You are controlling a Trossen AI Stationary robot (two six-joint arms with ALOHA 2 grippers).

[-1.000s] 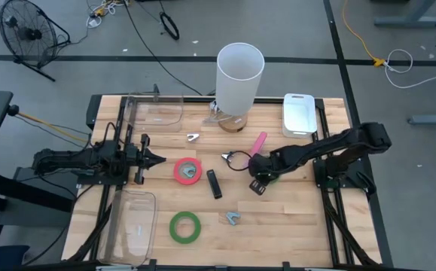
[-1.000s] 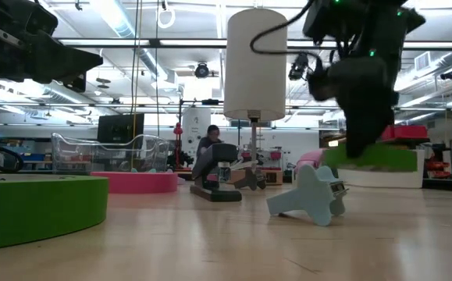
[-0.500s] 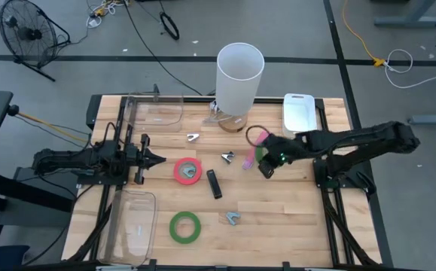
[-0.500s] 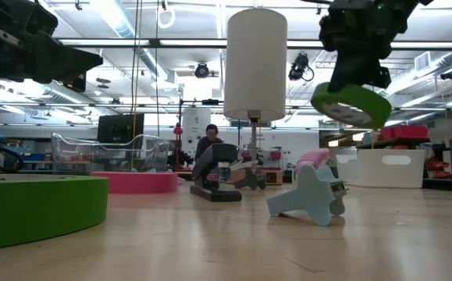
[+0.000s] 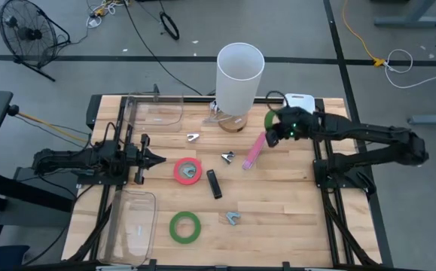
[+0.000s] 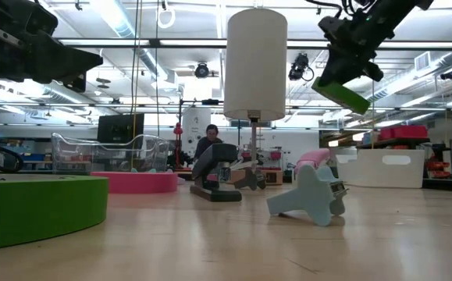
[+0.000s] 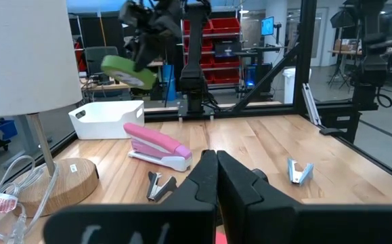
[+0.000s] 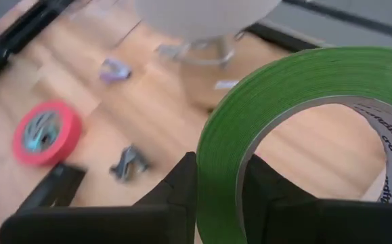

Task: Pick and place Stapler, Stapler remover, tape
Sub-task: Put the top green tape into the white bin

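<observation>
Two dark arms work over a pale, slatted wooden table (image 5: 293, 218), the largest surface in view. A tall white cylindrical lampshade (image 5: 240, 75) on a round wooden base stands near the table's far edge, with a white rectangular plastic bin (image 5: 299, 113) to its right and a clear plastic tray (image 5: 157, 111) to its left; a second clear tray (image 5: 131, 226) sits at the near left corner.

The right gripper (image 5: 278, 129) is raised above the table between the lampshade and the white bin, its two fingers (image 8: 182, 186) pinching the wall of a green tape roll (image 8: 284, 122) (one finger outside the ring, the other inside its open centre). The roll hangs tilted in the air, well clear of the wood, in the low view (image 6: 341, 94).

The left gripper (image 5: 157, 159) rests out over the table's left side, its fingers pressed together into a point (image 7: 216, 177), just left of a flat red tape ring (image 5: 188, 171).

A second green tape ring (image 5: 185, 226) lies flat near the front edge. A pink stapler (image 5: 254, 150), long and slim, lies beside the lamp base, and a black stapler (image 5: 214, 184) lies just right of the red ring. Smallest are four staple removers: a grey-metal one (image 5: 227, 157) near the pink stapler, another (image 5: 193, 138) by the lamp base, a pale teal one inside the red ring, and a pale blue one (image 5: 233, 218) toward the front.
</observation>
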